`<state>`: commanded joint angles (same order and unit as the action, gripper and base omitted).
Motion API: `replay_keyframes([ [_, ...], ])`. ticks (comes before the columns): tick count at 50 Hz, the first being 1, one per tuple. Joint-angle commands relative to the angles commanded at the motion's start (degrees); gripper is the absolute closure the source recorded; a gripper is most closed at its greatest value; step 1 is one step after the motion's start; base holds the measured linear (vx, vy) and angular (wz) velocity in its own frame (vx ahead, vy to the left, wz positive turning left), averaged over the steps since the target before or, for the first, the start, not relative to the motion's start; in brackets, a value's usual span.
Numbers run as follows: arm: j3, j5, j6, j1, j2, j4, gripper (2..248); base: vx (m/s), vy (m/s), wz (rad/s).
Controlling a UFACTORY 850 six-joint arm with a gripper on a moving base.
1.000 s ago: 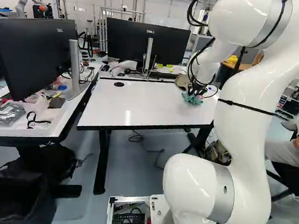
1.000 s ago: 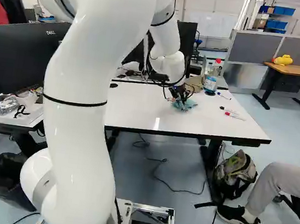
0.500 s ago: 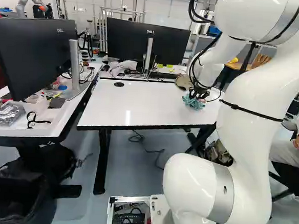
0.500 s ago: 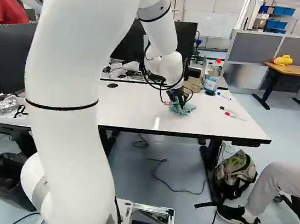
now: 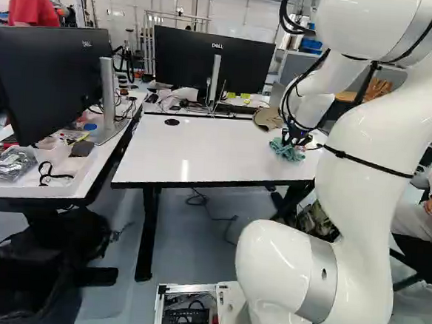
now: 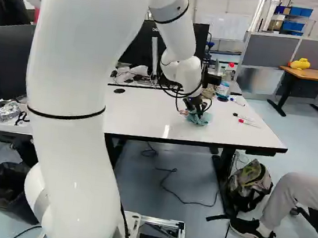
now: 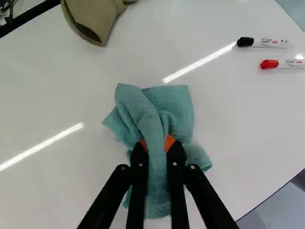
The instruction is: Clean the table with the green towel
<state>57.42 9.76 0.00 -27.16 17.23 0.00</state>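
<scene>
The tool [image 7: 157,146] grips a green towel [image 7: 175,107] on the table [image 5: 202,150] — likely light, limp cloth, best held by its bunched middle.

The blue-green towel [image 7: 174,107] is crumpled, a raised fold pinched in the tool [image 6: 195,108], lower edges spread on the glossy white, dark-edged table [image 5: 202,153], toward three o'clock in the left base view.

- L base view: behind white jointed arm [image 5: 356,224], on its L, facing ahead, sl. down
- R base view: ditto, arm's R
- Wrist view: close above glossy white tabletop [image 5: 209,150], facing down
- All 3 share tabletop
</scene>
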Motion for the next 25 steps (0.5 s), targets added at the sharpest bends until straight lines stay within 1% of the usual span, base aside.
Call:
replay_keyframes([
  [15,4.4,0.0,0.0,-1.4,3.5,0.0,200,0.0,0.0,0.0],
  [25,7.3,0.0,0.0,-1.3,5.8,0.0,200,0.0,0.0,0.0],
])
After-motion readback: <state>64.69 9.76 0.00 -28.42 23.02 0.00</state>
